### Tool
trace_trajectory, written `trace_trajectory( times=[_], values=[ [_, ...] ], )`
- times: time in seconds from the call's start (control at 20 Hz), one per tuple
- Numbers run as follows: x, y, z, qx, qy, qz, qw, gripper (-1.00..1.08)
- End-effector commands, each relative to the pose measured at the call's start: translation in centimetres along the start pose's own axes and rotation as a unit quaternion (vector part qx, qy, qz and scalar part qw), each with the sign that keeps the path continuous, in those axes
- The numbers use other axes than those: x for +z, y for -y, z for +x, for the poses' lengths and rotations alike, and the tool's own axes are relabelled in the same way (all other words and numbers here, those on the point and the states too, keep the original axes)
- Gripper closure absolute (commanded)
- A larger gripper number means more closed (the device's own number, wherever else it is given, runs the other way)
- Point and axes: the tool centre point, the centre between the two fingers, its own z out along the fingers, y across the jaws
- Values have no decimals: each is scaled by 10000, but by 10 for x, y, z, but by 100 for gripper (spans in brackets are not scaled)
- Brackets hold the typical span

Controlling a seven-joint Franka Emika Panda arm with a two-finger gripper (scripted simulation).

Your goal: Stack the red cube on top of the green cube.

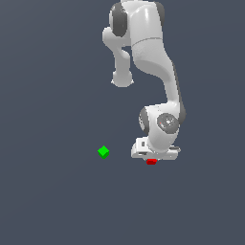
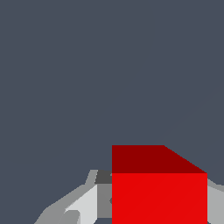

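Desk (image 1: 48, 201): plain grey surface seen throughout. Arm (image 1: 148, 52) bent down over the exterior view's right of centre. Gripper (image 1: 151, 159) clenched on red cube (image 1: 151, 161); cube seen between fingers (image 2: 83, 205) in wrist view, flanked both sides. Green cube (image 1: 103, 152) seen corner-on on desk, well apart toward the exterior view's left of gripper, untouched.
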Motion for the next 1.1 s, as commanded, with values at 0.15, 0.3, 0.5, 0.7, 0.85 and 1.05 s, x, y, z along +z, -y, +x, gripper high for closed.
trace_trajectory(
  times=[0.15,0.3,0.5,0.7,0.85,1.05],
  values=[
    [-7,0,0,0,0,1,10000,108],
    [-20,0,-1,0,0,1,10000,108],
    [-48,0,-1,0,0,1,10000,108],
    [-76,0,-2,0,-4,0,10000,108],
    [-90,0,-1,0,-4,0,10000,108],
    [-100,0,0,0,-4,0,10000,108]
  ],
)
